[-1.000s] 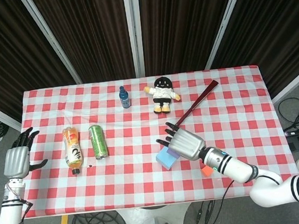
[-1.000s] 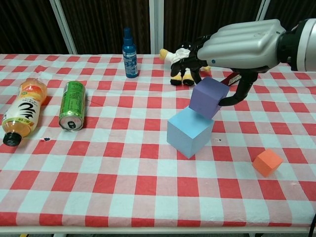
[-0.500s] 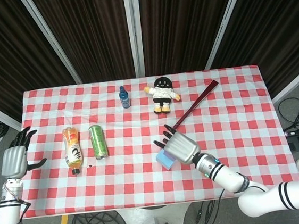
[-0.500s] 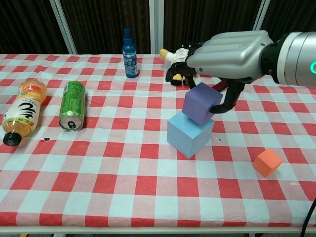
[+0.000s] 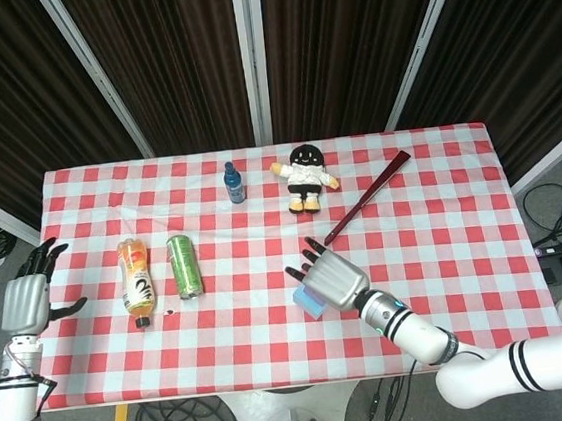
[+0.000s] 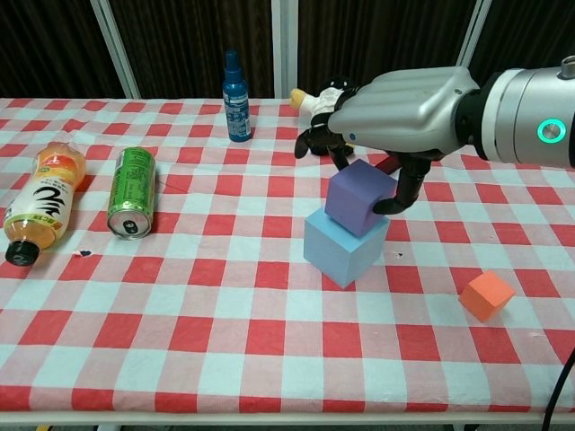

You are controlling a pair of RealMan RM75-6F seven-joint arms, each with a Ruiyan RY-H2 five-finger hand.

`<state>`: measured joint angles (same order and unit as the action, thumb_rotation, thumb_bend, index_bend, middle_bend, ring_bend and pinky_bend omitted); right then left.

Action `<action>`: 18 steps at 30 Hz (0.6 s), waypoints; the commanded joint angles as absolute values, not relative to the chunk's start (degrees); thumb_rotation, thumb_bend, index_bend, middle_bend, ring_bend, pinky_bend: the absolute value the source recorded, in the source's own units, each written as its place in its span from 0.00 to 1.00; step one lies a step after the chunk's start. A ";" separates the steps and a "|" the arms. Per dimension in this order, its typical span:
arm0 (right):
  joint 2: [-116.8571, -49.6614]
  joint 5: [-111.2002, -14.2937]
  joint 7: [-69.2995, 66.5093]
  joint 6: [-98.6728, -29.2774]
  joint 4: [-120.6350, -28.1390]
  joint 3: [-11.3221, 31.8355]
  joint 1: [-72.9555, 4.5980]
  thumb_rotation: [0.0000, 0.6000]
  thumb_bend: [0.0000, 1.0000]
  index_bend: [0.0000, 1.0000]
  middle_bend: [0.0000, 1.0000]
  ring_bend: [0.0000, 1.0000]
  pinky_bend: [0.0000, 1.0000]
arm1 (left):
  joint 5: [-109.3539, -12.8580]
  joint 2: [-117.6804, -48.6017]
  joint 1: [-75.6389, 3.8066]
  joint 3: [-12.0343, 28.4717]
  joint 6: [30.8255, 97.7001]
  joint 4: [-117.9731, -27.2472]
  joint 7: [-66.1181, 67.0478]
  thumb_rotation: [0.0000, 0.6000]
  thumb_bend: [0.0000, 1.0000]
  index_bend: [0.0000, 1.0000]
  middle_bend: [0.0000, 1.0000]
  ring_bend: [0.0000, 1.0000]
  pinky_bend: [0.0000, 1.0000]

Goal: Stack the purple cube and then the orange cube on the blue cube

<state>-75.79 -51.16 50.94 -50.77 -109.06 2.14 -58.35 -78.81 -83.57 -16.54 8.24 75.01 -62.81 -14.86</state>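
Note:
My right hand (image 6: 404,112) grips the purple cube (image 6: 358,197) from above, thumb on its right face and fingers behind it. The cube sits tilted on the top of the light blue cube (image 6: 345,245) near the table's middle. In the head view the right hand (image 5: 330,278) covers the purple cube, and only a corner of the blue cube (image 5: 309,305) shows. The orange cube (image 6: 486,294) lies on the cloth to the right, near the front edge. My left hand (image 5: 27,298) hangs open beyond the table's left edge, holding nothing.
An orange drink bottle (image 6: 43,201) and a green can (image 6: 133,190) lie on their sides at the left. A blue bottle (image 6: 236,86) stands and a plush doll (image 5: 307,177) lies at the back. A dark red stick (image 5: 366,197) lies diagonally right of the doll.
My right hand has carried the purple cube left and down, from beside the blue cube's upper right corner onto its top. The left hand has barely moved.

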 commanded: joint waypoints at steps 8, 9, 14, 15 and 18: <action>-75.94 -49.94 50.89 -51.78 -109.27 1.25 -59.47 1.00 0.18 0.13 0.44 0.15 0.05 | -78.81 -83.55 -16.53 8.29 75.01 -62.81 -15.17 1.00 0.09 0.23 0.18 0.13 0.25; -75.98 -49.90 50.86 -51.95 -109.26 1.21 -59.54 1.00 0.18 0.13 0.44 0.15 0.05 | -78.81 -83.53 -16.52 8.29 75.01 -62.81 -15.23 1.00 0.09 0.23 0.18 0.13 0.25; -76.28 -49.48 50.40 -52.40 -109.27 1.11 -60.00 1.00 0.18 0.13 0.45 0.15 0.04 | -78.75 -83.54 -16.53 8.27 74.83 -62.71 -15.43 1.00 0.09 0.23 0.18 0.13 0.25; -76.34 -49.38 50.41 -52.52 -109.27 1.06 -60.08 1.00 0.18 0.13 0.45 0.16 0.04 | -78.72 -83.55 -16.53 8.29 74.80 -62.68 -15.48 1.00 0.09 0.23 0.18 0.13 0.25; -76.64 -48.75 50.76 -53.09 -109.31 0.81 -60.32 1.00 0.18 0.13 0.45 0.16 0.04 | -78.64 -83.56 -16.52 8.34 74.75 -62.62 -15.66 1.00 0.09 0.23 0.18 0.13 0.25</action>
